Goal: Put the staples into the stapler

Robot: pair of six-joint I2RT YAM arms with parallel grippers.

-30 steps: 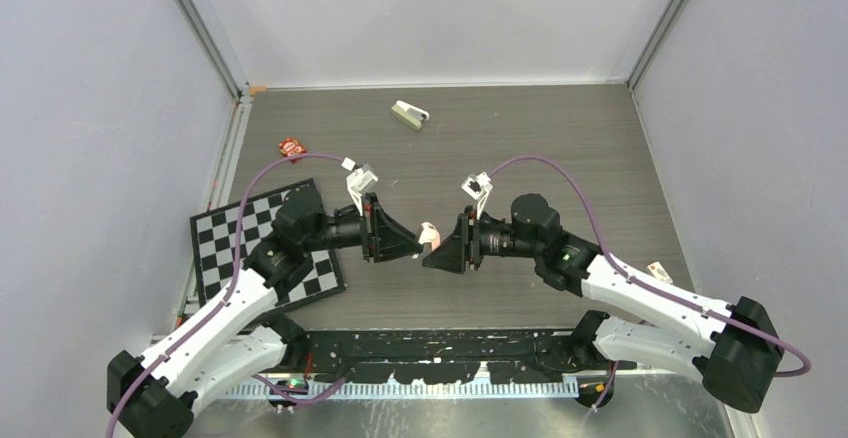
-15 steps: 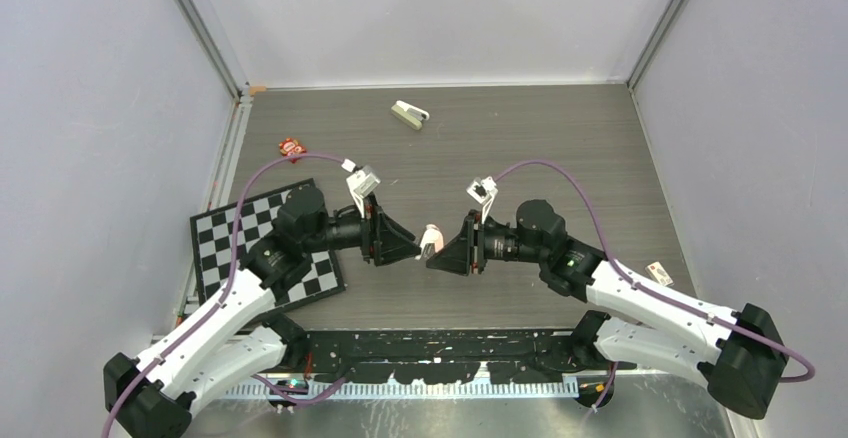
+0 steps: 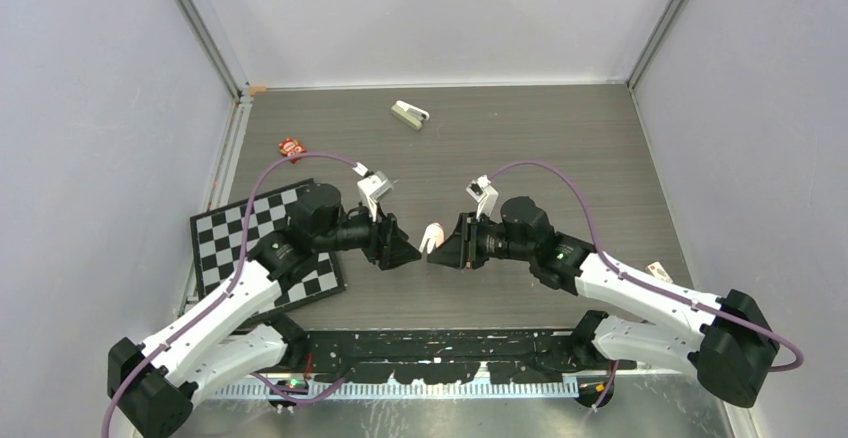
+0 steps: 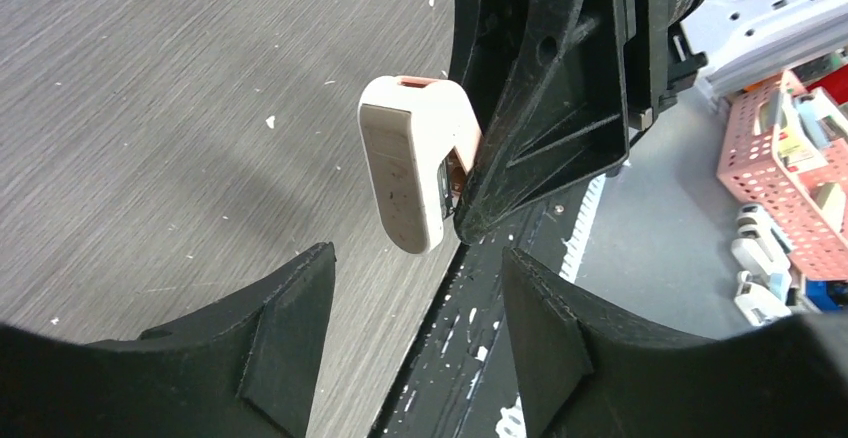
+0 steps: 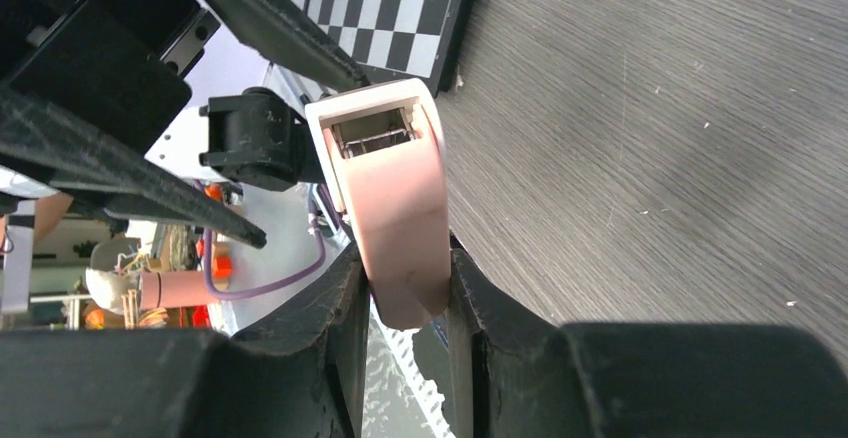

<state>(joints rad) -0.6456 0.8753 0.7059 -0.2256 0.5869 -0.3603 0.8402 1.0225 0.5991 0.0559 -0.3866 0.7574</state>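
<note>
Stapler (image 3: 409, 114): lying flat on the far part of the table (image 3: 560, 148), close to the back wall, dark end pointing right, well apart from both grippers and touched by nothing. Right gripper (image 5: 402, 278): fingers clamped on the lower part of a pink object (image 5: 390, 188), held above the table near its middle, with the free end pointing toward the left arm. At this free end, a rectangular opening with some metal parts inside. Left gripper (image 4: 418, 258): fingers apart, nothing between them, facing the right gripper from the other side. Seen from the left wrist, pink object (image 4: 410, 173) just ahead of the open gap, not touching either finger. Checkerboard (image 3: 235, 238): lying at the near left of the table, partly under the left arm. Small red item (image 3: 291, 146): on the table beyond the checkerboard, near the left wall. Small pale item (image 3: 658, 273): beside the right arm, too small to identify.
</note>
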